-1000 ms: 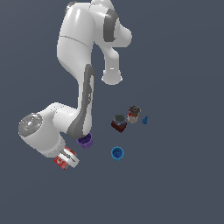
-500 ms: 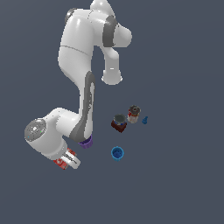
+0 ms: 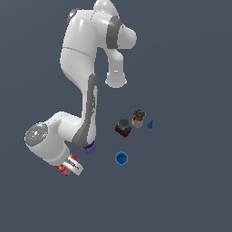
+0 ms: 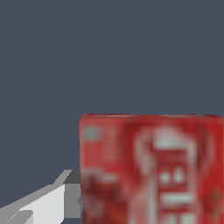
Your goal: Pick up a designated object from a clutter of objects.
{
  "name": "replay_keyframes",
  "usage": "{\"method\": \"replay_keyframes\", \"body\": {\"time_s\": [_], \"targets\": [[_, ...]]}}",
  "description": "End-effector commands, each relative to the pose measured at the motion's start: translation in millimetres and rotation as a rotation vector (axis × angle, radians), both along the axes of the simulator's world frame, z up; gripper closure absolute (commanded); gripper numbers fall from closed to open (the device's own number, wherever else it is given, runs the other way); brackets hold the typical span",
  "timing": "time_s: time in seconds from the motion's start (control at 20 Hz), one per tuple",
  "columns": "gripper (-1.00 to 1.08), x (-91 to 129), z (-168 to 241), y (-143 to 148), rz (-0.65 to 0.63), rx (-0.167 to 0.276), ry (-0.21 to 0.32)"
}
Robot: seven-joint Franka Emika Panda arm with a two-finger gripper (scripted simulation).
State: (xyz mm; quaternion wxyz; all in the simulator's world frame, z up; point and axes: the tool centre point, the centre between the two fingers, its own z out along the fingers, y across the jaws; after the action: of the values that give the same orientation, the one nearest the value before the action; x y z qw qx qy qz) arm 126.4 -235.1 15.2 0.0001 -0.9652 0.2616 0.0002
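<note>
Folding low, arm (image 3: 86, 113) bent, claw (image 3: 69, 166) at red box (image 4: 151, 168)

honestly nothing readable here. The red box (image 4: 151, 168) has white markings on its face up close in the wrist view, but they're just blurry blobs, no letters I can make out.

Arm shell (image 3: 79, 54): smooth, glossy white plastic look with grey joint inserts. Red box (image 4: 151, 168): matt, printed-card look, blurred white lettering. Worktop (image 3: 190, 181): uniform matt dark grey, untextured. Blue cup (image 3: 121, 158) and purple cup (image 3: 89, 147): smooth plastic look.
</note>
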Motion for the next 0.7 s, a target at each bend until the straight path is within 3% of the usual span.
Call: {"method": "replay_keyframes", "body": {"time_s": [0.0, 0.65], "targets": [[1.08, 0, 0, 0, 0.000, 0.000, 0.000], [1.08, -19, 29, 3, 0.000, 0.000, 0.000]]}}
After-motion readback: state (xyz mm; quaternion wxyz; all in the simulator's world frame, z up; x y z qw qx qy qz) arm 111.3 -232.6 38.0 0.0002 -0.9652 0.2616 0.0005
